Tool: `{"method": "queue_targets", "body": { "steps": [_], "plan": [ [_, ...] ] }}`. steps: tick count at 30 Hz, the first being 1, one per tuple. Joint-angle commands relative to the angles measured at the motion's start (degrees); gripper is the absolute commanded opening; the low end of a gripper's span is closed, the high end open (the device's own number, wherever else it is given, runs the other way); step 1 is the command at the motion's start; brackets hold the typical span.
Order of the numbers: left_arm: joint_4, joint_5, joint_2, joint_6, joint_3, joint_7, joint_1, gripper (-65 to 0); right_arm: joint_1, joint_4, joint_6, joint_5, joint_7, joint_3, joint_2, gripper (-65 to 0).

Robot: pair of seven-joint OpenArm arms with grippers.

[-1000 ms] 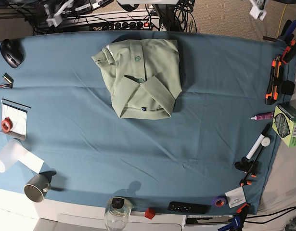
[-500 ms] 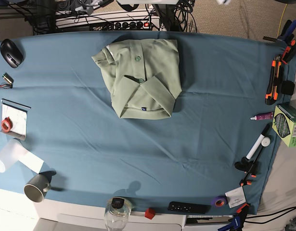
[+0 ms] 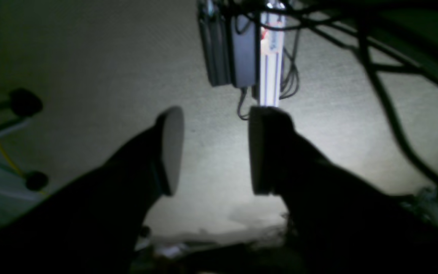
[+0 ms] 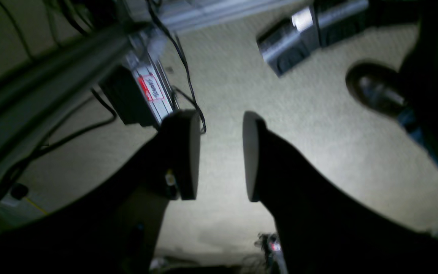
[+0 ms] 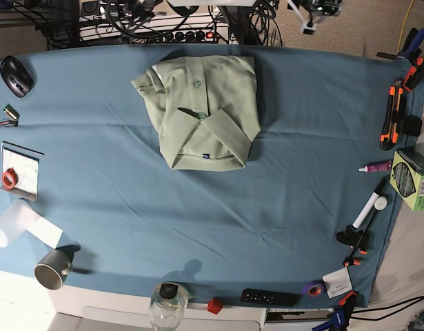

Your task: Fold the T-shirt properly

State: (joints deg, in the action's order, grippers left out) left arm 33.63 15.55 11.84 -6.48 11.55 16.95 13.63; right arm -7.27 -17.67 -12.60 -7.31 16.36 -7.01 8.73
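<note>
**Already folded: T-shirt near the far edge, both arms off the table**

Around the T-shirt (image 5: 200, 110): nothing touching it, only bare blue table cloth (image 5: 198, 207) on every side. Well to its left, a black mouse (image 5: 15, 75) at the far corner and a small connector with wires (image 5: 9, 114); nearer the front on that side, a sheet with a red tape ring (image 5: 9, 179), a white paper roll (image 5: 15, 224) and a grey mug (image 5: 53, 267), too dark inside to tell what it holds. Toward the front edge, a clear jar with a dark lid (image 5: 169, 303), a red cube (image 5: 214, 305), a black remote (image 5: 270, 298) and a purple tape roll (image 5: 312, 288). Well to its right, orange-and-black cutters (image 5: 391, 114), a purple-capped tube (image 5: 374, 167), a green box (image 5: 411, 179) at the cloth's edge, a white marker (image 5: 370, 207) and clamps (image 5: 354, 241).

Lies as a compact, slightly skewed packet, collar and buttons up, tiny dark label toward the front. Wide open cloth in front of it and to both sides; little room behind, with a power strip (image 5: 184, 34) and cables just past the far edge.

Left gripper (image 3: 211, 152): parted, nothing between the pads, carpet below. Right gripper (image 4: 219, 156): parted a little narrower, likewise holding nothing, over carpet beside a black shoe (image 4: 375, 89).
</note>
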Motion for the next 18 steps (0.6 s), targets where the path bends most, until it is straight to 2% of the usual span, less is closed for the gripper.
{"method": "queue_targets", "body": {
  "steps": [1,5,9,10,12,13,18],
  "plan": [
    [-2.6,0.0,-0.6,-0.4,0.0,-0.9,-0.8,-36.5,0.4,0.7,0.5,0.4,-0.6,-0.1,0.0,-45.3],
    [-10.6,0.0,-3.9,-0.4,0.0,-3.1,-4.4,-38.0,0.6,2.0,0.0,0.7,-1.2,-0.1,-1.8,-45.4],
    [-11.2,-2.3,-6.9,-0.4,0.0,-4.9,-4.7,-39.6,0.7,2.0,-0.1,0.8,-1.7,-0.1,-3.2,-46.8],
    [-11.2,-3.6,-7.4,-0.3,0.0,-4.8,-4.7,-43.6,0.7,1.9,-0.1,0.8,-1.4,-0.1,-3.4,-51.3],
    [-11.2,-5.1,-7.7,-0.3,0.0,-4.8,-4.7,-57.6,0.8,1.9,-0.1,0.8,0.0,-0.1,-3.5,-63.4],
    [-11.2,-5.1,-7.6,-0.3,0.0,-4.8,-4.7,-64.0,0.8,1.9,-0.1,0.8,0.2,-0.1,-3.4,-65.0],
    [-11.2,-4.9,-7.2,-0.3,0.0,-5.0,-4.4,-65.0,0.8,1.9,0.0,1.0,-0.6,-0.1,-3.2,-65.0]
  ]
}}
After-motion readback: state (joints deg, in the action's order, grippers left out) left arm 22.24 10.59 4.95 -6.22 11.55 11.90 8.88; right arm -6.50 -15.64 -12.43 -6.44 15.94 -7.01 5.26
